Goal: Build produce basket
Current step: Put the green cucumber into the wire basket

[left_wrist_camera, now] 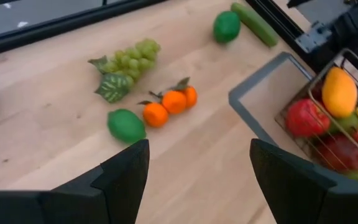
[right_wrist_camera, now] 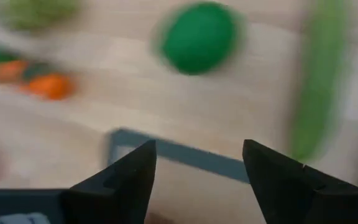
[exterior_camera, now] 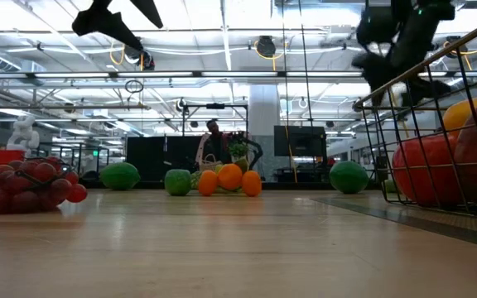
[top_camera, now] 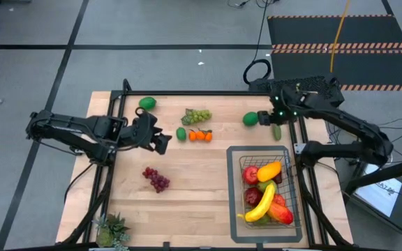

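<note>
Wrist views: left gripper [left_wrist_camera: 194,177] and right gripper [right_wrist_camera: 199,177] both stand well open, empty, touching nothing; basket [top_camera: 289,180] already part-filled.

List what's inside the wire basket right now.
In the basket: a banana, a mango on top, and red fruits such as one near the far end. Something green shows low in the pile. Whatever lies under them is covered.

Red grapes [exterior_camera: 25,186] near left — oranges [exterior_camera: 229,180] mid-table — basket [exterior_camera: 437,141] at right.
</note>
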